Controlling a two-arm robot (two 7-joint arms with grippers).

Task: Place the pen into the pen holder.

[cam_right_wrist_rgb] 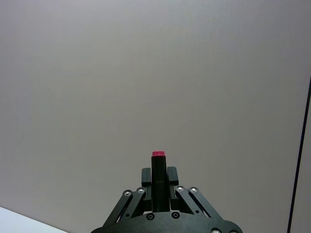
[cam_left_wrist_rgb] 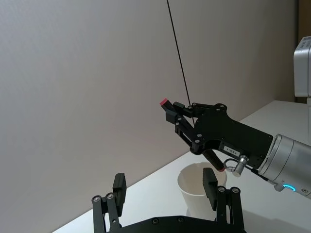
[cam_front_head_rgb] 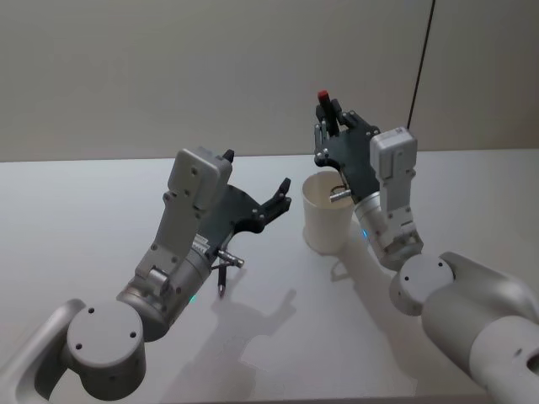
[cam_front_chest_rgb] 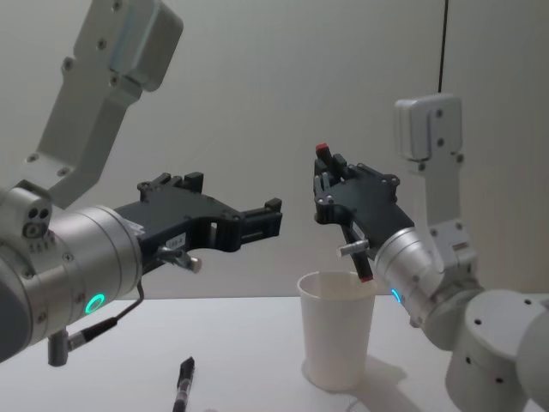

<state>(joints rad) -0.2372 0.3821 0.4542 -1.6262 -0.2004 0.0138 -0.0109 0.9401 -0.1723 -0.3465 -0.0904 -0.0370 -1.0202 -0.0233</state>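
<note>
2 pens are on record. Nearest the robot, 1 dark pen (cam_front_head_rgb: 221, 282) lies flat on the table (cam_front_head_rgb: 84, 219), beneath the left arm. The left gripper (cam_left_wrist_rgb: 164, 178) hangs above it with its fingers spread wide, holding nothing. Beyond, the pen holder (cam_front_chest_rgb: 336, 343), a white paper cup, stands upright on the table, well apart from that lying pen. Farthest out, the right gripper (cam_front_chest_rgb: 331, 172) is clamped round a second pen (cam_right_wrist_rgb: 158, 167), with the red-capped end up, the shaft tilted and the lower end at the cup's mouth.

Assessment: the step in hand is insertion of the held pen, and alignment over the mouth appears nearly complete. The next move calls for release, with no further descent. The tilt could catch the rim or tip so light a cup.

Not determinable: whether the lower end is inside the cup or just above it. In the head view the gripper body covers that part.
</note>
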